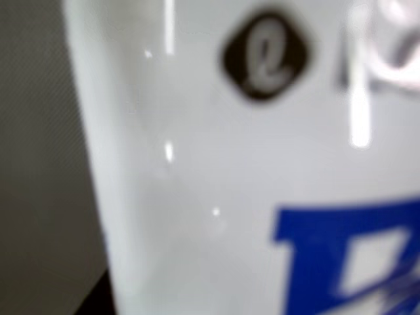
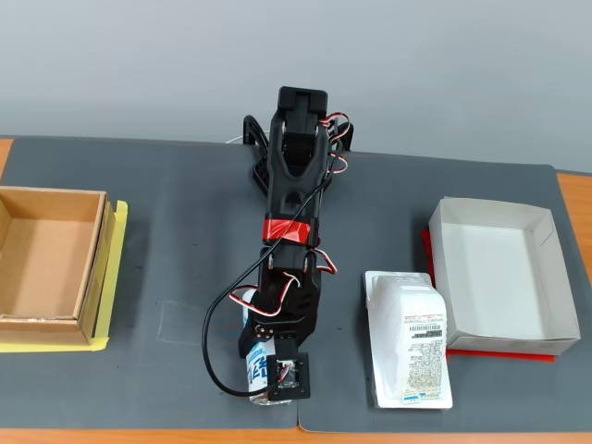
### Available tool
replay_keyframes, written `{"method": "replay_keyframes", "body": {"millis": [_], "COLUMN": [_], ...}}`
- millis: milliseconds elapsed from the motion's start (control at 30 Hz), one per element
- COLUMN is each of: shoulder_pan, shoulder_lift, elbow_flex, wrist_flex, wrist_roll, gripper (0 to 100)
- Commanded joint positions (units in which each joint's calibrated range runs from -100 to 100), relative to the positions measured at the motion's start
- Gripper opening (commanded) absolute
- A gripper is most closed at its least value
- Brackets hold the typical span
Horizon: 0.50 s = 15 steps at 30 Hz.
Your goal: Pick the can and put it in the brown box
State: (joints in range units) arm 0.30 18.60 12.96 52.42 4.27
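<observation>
Dark grey matting covers the counter [image 2: 176, 277] under a plain pale wall, and right at the near edge the arm is bent low over the can [image 2: 256, 370], which lies or leans under the gripper [image 2: 270, 381]. The wrist view is filled with white can wall [image 1: 197, 197] and blurred blue lettering, so the camera is pressed right up close. The gripper looks to be around the can, but the jaws are hidden beneath the wrist, so I cannot tell whether it is clamped or just straddling. That is the worry: a smooth round can in an uncertain grasp may roll or slide out on the lift, and so near the front edge it could drop off the counter. A black cable [image 2: 215, 356] loops just beside it and might snag. Off to the right sit a white wrapped packet [image 2: 410, 338] and a white-grey box [image 2: 499, 277], easy to mistake. The brown box [image 2: 46, 319] waits well apart at far left, a long carry with a raised wall to clear.
</observation>
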Motion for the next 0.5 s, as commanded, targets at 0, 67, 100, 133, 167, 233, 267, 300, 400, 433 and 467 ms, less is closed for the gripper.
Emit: {"method": "replay_keyframes", "body": {"millis": [0,67,100,133,167,233,267,300,400,433,467], "shoulder_pan": [-0.1,0.0,0.1,0.3,0.8,2.1,2.7,3.3,5.3,6.0,6.9], "shoulder_lift": [-2.5,-3.6,-4.2,-5.1,-6.4,-9.3,-10.8,-12.4,-16.9,-18.3,-20.0], "elbow_flex": [-2.3,-2.3,-2.3,-2.3,-2.3,-2.3,-2.3,-2.3,-2.3,-2.3,-2.3], "wrist_flex": [0.2,0.2,0.3,0.4,0.4,0.4,0.4,0.5,2.7,3.7,4.9], "wrist_roll": [0.2,0.2,0.2,0.3,0.3,0.3,0.7,1.7,7.3,9.4,11.6], "gripper": [9,9,9,9,9,9,9,9,9,9,9]}}
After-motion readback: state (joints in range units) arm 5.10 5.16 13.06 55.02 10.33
